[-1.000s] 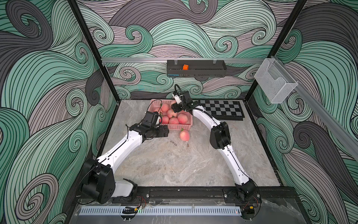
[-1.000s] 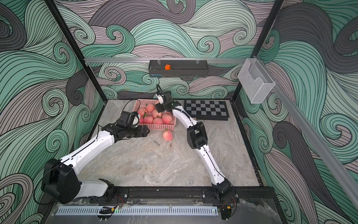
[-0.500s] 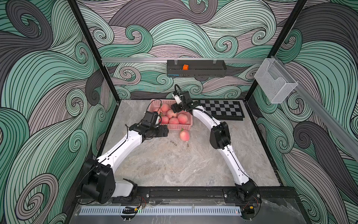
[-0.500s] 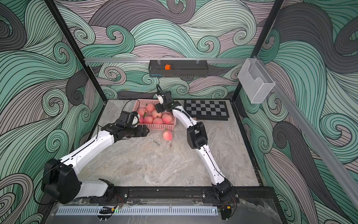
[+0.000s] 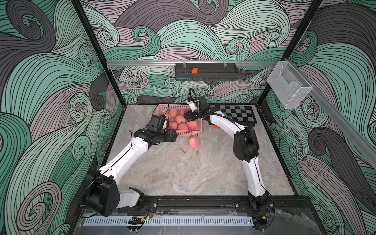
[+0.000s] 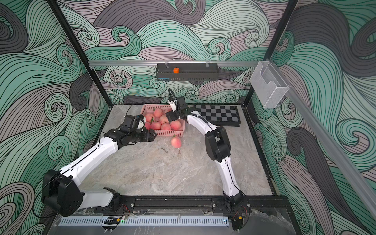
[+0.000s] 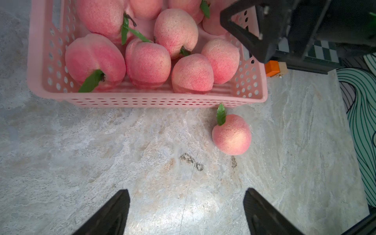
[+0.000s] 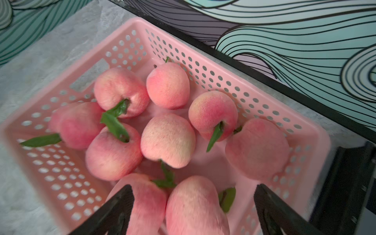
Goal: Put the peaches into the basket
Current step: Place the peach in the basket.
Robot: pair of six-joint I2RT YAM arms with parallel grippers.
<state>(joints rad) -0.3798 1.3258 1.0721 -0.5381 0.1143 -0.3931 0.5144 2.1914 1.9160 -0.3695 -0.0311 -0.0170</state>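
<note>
1. Grey marbled tabletop (image 5: 183, 173) inside wave-patterned walls; dark scuff marks near the middle.
2. Pink basket (image 5: 189, 133) toward the back wall, upright, crowded with peaches (image 5: 180, 119) up to about rim height.
3. Right gripper (image 8: 193, 186) poised over the basket's right end, jaws spread wide, gripping nothing; two peaches lying below the gap, inside the basket.
4. Left gripper (image 7: 185, 191) low over the tabletop, just in front of the basket, jaws well apart, empty.
5. Loose peach (image 5: 193, 142) on the tabletop, just in front of the basket's right corner; judged the last one outside.
6. Green leaf (image 7: 221, 114) on that peach, pointing at the basket wall.
7. Recommended for the pickup: shift left gripper sideways until centred on the fruit, straddle the widest part, avoid pinching the leaf, close gently, lift above the rim before crossing, release over a low gap to prevent roll-out.
</note>
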